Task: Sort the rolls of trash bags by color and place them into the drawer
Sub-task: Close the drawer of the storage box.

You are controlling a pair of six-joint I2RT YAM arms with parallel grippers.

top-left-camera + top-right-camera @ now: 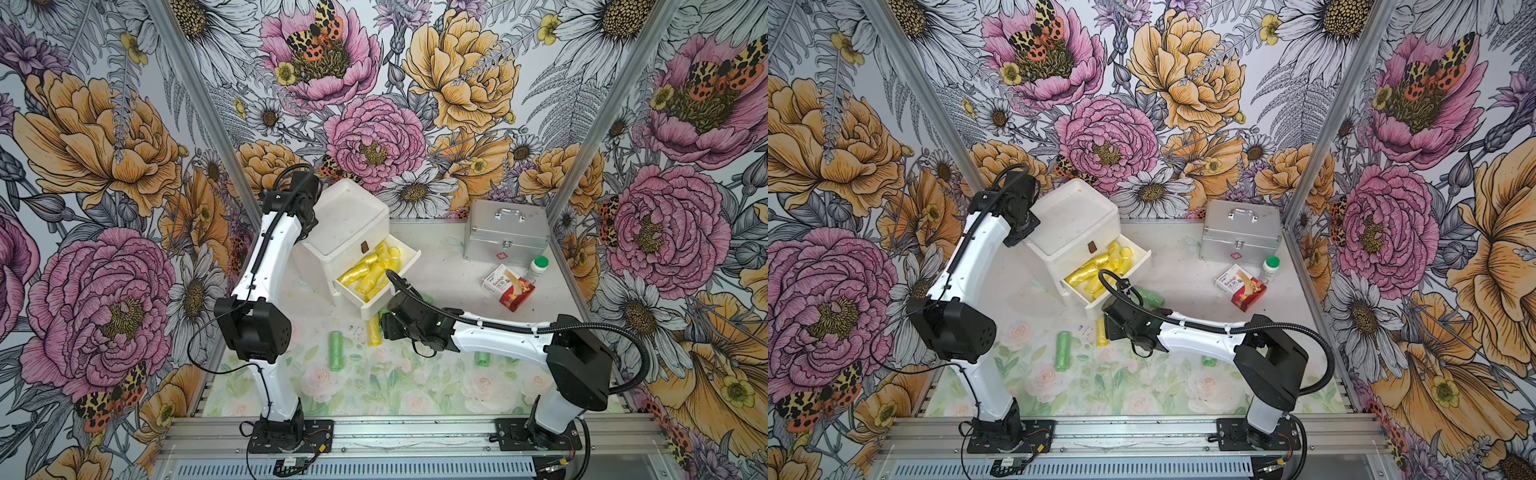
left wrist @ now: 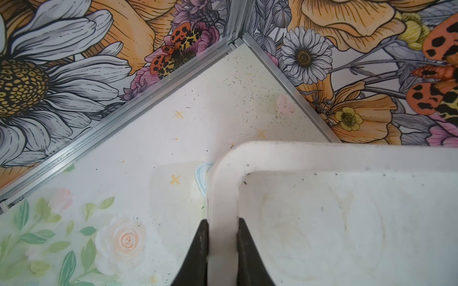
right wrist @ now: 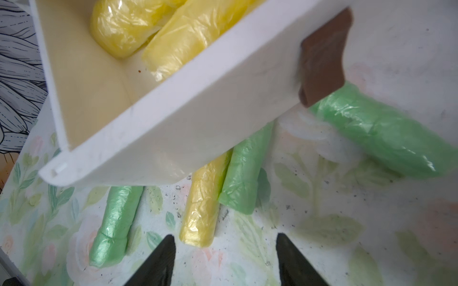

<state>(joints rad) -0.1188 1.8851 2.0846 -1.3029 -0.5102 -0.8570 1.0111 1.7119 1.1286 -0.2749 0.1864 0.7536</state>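
A chest [image 1: 345, 216] stands at the rear left of the table [image 1: 436, 257], one drawer [image 1: 376, 306] pulled out toward the front with rolls [image 1: 370, 270] lying in it. Before the drawer lie loose rolls [image 1: 337, 351], some partly under its front. A case [image 1: 505, 237] sits at the rear right. A box [image 1: 509, 287] and a bottle [image 1: 537, 269] are just before it, the bottle right of the box.

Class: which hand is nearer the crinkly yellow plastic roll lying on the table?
Right. The right hand hangs open right by the yellow roll; the left hand grips the white plastic chest by its top rim, well behind it.
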